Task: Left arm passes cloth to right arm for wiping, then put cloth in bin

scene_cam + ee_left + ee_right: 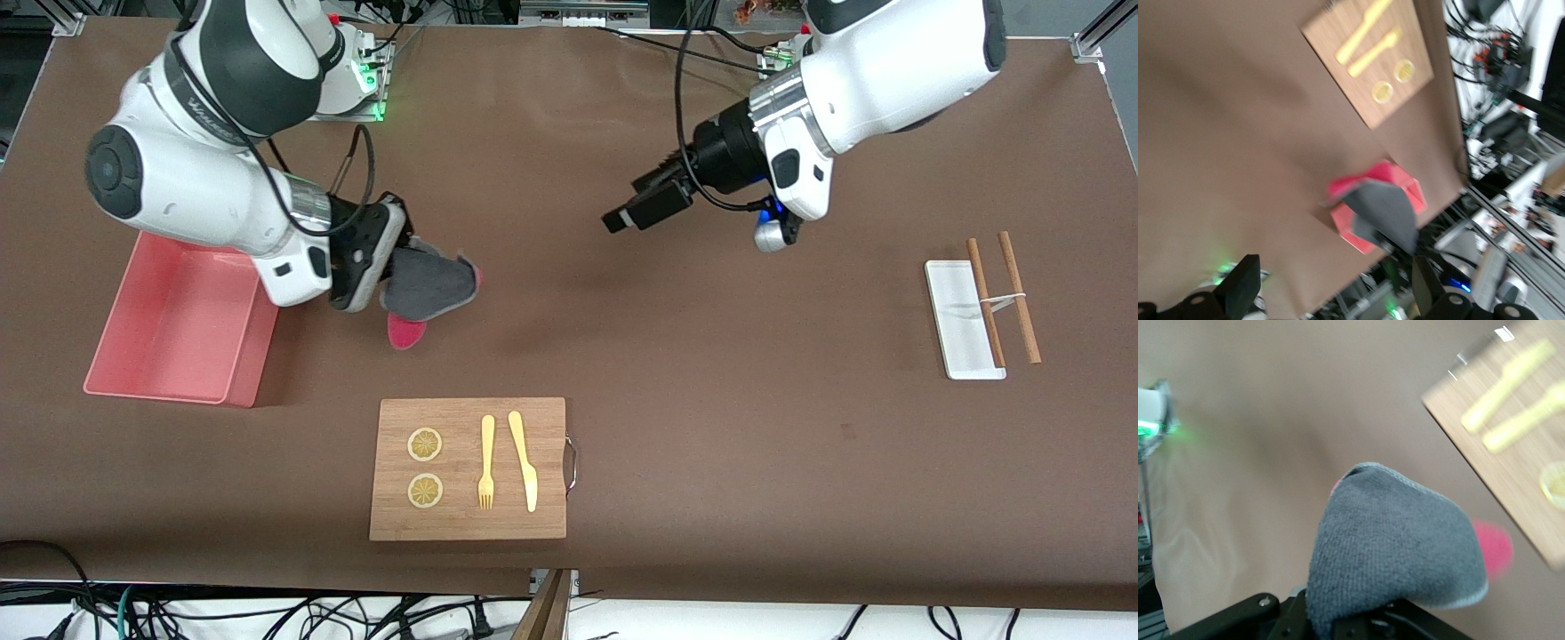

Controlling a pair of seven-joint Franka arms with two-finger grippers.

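Note:
The cloth, grey face up with a pink corner hanging down, is held in my right gripper, which is shut on it high over the brown table beside the bin. The bin is a pink tub at the right arm's end. In the right wrist view the grey cloth bulges out of the gripper. My left gripper is open and empty in the air over the table's middle, apart from the cloth. The left wrist view shows its gripper, with the cloth and the bin farther off.
A wooden board with two lemon slices, a fork and a knife lies nearer the front camera than the cloth. A white tray with brown chopsticks lies at the left arm's end.

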